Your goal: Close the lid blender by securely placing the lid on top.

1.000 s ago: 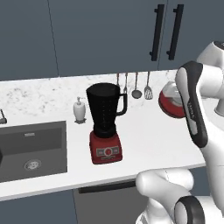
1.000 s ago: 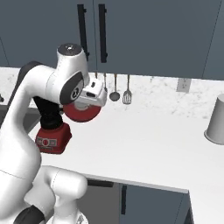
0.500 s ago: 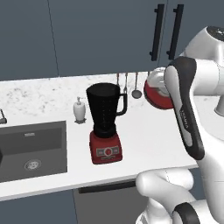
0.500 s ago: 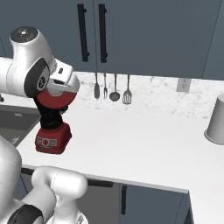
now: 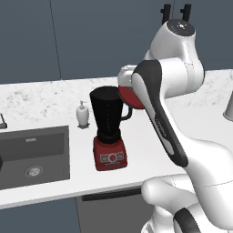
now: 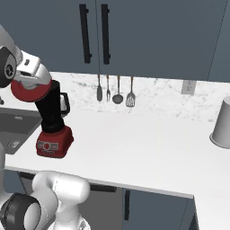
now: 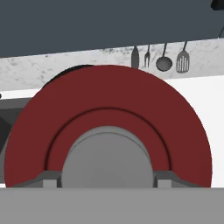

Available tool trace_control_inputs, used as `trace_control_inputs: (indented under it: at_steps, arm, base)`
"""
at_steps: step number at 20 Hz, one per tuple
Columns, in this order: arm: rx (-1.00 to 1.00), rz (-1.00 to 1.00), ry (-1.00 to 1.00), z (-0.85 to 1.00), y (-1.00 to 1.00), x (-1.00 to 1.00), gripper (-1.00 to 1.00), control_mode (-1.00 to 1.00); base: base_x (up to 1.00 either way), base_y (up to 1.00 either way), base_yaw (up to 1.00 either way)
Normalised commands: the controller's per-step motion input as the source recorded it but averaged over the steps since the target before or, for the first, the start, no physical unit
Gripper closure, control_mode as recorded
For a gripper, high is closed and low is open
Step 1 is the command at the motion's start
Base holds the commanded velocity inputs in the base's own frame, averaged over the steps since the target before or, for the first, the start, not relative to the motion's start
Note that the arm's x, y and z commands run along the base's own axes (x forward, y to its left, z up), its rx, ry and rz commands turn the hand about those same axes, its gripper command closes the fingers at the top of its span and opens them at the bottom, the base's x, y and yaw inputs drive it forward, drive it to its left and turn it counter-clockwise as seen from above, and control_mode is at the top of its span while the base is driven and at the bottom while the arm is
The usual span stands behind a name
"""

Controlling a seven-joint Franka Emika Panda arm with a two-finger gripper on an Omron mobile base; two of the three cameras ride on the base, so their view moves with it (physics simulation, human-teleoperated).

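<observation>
The counter (image 6: 148, 148) stretches below and to all sides of the jaws, with a dark sink (image 5: 34, 152) set into it beyond the blender. The blender (image 5: 108, 129) stands upright on its red base, its open-topped black jar just beside and slightly under the jaws. The gripper (image 7: 107, 181) holds the lid (image 7: 109, 113) by the grey knob (image 7: 107, 162), its fingers (image 7: 50, 178) pressed against the knob's two sides; the red disc is tilted on edge, close to the jar's rim but not seated on it. A grey canister (image 6: 222, 122) sits well apart, far along the counter. A white soap dispenser (image 5: 83, 113) stands just past the jar. Four utensils (image 6: 115, 89) hang on the wall behind.
</observation>
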Motion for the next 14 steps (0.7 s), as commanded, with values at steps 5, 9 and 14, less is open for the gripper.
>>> trace_control_inputs:
  at_steps: [5,9,14]
  arm:
    - [0.00,0.00,0.00,0.10,0.43,0.16,1.00,-1.00]
    - [0.00,0.00,0.04,0.04,0.30,0.38,1.00,-1.00]
    - [0.00,0.00,0.17,0.00,0.14,0.50,1.00,-1.00]
  base:
    - [0.00,0.00,0.00]
    - [0.00,0.00,0.00]
    - [0.00,0.00,0.00]
